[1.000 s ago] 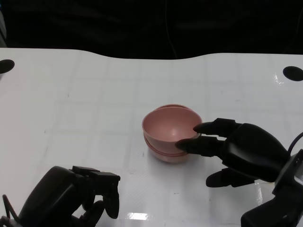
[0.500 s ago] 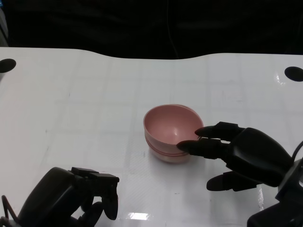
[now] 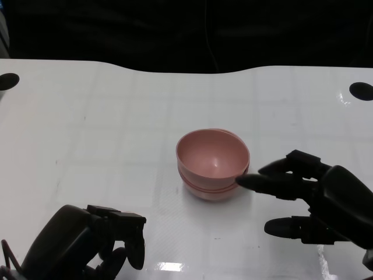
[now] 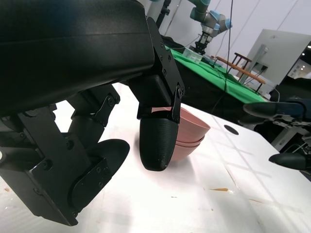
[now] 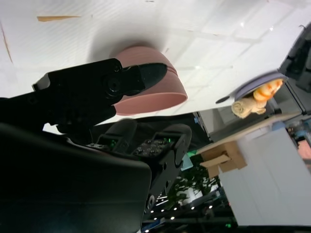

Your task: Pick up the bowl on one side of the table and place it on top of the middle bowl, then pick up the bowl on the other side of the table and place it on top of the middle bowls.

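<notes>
Three pink bowls (image 3: 212, 161) sit nested in one stack at the middle of the white table (image 3: 105, 116); the stack also shows in the left wrist view as pink bowls (image 4: 191, 133) and in the right wrist view as pink bowls (image 5: 150, 92). My right hand (image 3: 317, 195) is open just right of the stack, fingertips close to the rim and apart from it, holding nothing. My left hand (image 3: 87, 242) rests at the near left edge with fingers curled in and nothing in them.
Two black round holes (image 3: 360, 90) (image 3: 8, 80) mark the table's far right and far left corners. A dark backdrop lies beyond the far edge.
My right hand has let go of the top bowl's rim and drawn back to the right and toward me. The stack stays put, and the left hand has not moved.
</notes>
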`<state>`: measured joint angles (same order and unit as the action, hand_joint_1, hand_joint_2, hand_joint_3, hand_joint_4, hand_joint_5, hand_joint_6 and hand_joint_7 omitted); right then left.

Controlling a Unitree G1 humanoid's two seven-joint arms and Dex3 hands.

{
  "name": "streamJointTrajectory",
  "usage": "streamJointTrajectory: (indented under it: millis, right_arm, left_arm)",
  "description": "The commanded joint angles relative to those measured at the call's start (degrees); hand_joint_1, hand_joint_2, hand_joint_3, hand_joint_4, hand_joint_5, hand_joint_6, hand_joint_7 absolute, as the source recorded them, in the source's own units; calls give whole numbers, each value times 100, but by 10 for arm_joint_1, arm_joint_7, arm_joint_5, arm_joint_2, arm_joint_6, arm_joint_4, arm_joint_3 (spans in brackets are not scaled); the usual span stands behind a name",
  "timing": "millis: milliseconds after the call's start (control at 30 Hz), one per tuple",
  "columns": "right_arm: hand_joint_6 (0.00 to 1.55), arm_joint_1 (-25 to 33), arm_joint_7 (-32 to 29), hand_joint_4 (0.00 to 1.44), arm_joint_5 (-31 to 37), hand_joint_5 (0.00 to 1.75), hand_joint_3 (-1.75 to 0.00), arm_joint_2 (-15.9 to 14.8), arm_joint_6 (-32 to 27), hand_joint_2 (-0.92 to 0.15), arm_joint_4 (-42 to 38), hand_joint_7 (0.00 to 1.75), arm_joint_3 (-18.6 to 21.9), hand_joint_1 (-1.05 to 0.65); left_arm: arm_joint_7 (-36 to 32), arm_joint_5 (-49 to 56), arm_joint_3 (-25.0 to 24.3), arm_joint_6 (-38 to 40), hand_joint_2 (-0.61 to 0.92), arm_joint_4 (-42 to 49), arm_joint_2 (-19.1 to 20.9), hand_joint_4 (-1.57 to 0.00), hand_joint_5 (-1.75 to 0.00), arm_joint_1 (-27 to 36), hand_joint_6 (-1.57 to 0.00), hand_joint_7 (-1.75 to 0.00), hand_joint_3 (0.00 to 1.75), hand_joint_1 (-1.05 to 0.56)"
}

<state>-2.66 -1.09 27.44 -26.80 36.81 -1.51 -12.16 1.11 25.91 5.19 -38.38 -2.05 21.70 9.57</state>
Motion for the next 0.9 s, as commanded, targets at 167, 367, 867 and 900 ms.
streamJointTrajectory:
  millis: [167,367,867,900]
  right_arm:
    - [102,37,39,80,-44,78,-2,-1,-18,-86,38,22,25,-7]
    - [120,77,48,97,-87,115,-27,16,-36,-73,63,38,42,13]
    - [101,45,17,102,-81,174,-168,57,51,-6,-46,122,52,31]
    - [100,43,18,103,-83,174,-168,58,53,-6,-53,126,52,32]
  left_arm:
    - [1,-1,-2,3,14,-2,6,-96,-161,0,-94,-134,157,4]
    - [-2,1,-3,-5,14,9,9,-96,-161,-5,-93,-135,158,4]
    - [17,-51,-4,6,18,29,4,-92,-165,0,-90,-139,156,4]
    - [20,-68,-3,5,19,33,0,-91,-166,0,-89,-140,157,5]
